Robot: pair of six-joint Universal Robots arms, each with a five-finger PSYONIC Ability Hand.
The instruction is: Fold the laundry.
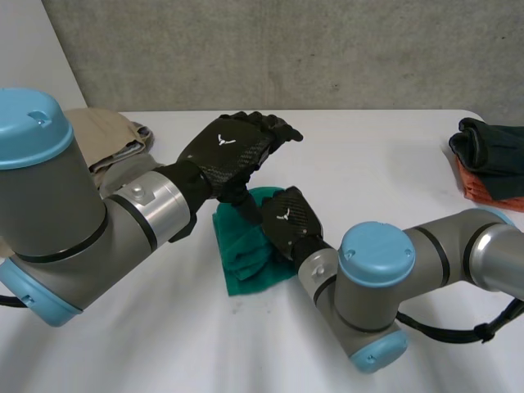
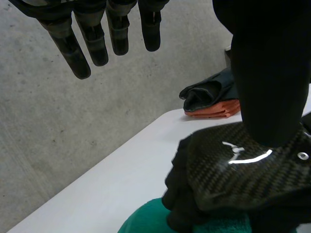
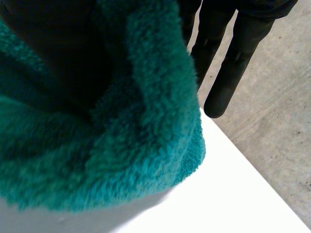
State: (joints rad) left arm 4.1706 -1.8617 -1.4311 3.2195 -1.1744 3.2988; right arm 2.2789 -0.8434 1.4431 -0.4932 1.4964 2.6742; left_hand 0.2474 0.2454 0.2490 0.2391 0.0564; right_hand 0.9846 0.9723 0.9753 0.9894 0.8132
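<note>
Midway across the bench [image 1: 368,164] you have the green towel [image 1: 246,258]: fluffy pile, bunched into ridges, not flat. Its long axis runs from far to near, the near end skewed toward the robot's right. The right hand [image 1: 288,219] rests on its far right part, fingers [image 3: 228,73] straight over the fold. The left hand [image 1: 233,147] hovers above, fingers [image 2: 95,46] straight and apart. Both hands hide the towel's far end.

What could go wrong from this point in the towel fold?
The left hand, open, hangs close above the right hand, so the two could collide. The green towel lies bunched under the right hand, so the fold may set uneven or slip open when that hand lifts.
</note>
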